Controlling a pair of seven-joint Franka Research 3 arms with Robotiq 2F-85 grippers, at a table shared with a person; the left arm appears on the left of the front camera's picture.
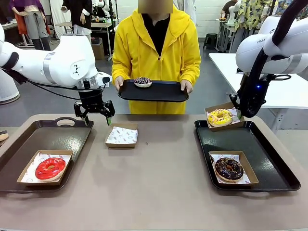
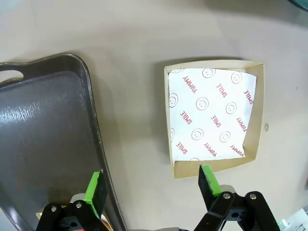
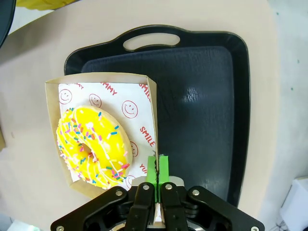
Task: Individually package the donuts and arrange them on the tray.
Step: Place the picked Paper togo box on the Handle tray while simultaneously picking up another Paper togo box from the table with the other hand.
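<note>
Table [image 1: 159,192]: carries two trays and one loose box.

Left tray [image 1: 72,132]: holds the red donut [image 1: 50,168], boxed, at its near end.

Right tray [image 1: 269,159]: holds the chocolate donut [image 1: 228,168], boxed, near its front. The yellow donut [image 1: 220,117] [image 3: 94,147] sits in yellow's box [image 1: 226,127] [image 3: 96,78], which overhangs the tray's far left corner.

Person's tray [image 1: 159,91]: held in both hands above the table's far side. It bears the purple donut [image 1: 142,82], unboxed.

Empty box [image 1: 121,135] [image 2: 214,115]: paper-lined, on the table between the two trays, nearer the left one.

Left pincer [image 1: 96,119] [image 2: 151,178]: spread and holding nothing. It hangs above the table, one finger over the left tray's rim and the other over the empty box's edge.

Right pincer [image 1: 238,113] [image 3: 158,166]: pressed together on the thin wall of yellow's box, beside the donut and not touching it.

Handling, as judged:
- The donuts look light, soft and easily dented. The glaze is likely sticky, and sprinkles would shed under the pads.
- Boxed ones are best moved by a box wall. That card is thin and may flex, so a one-wall hold could tip the load.
- The purple donut needs a light hold across one side of the ring, low on the unglazed flank.
</note>
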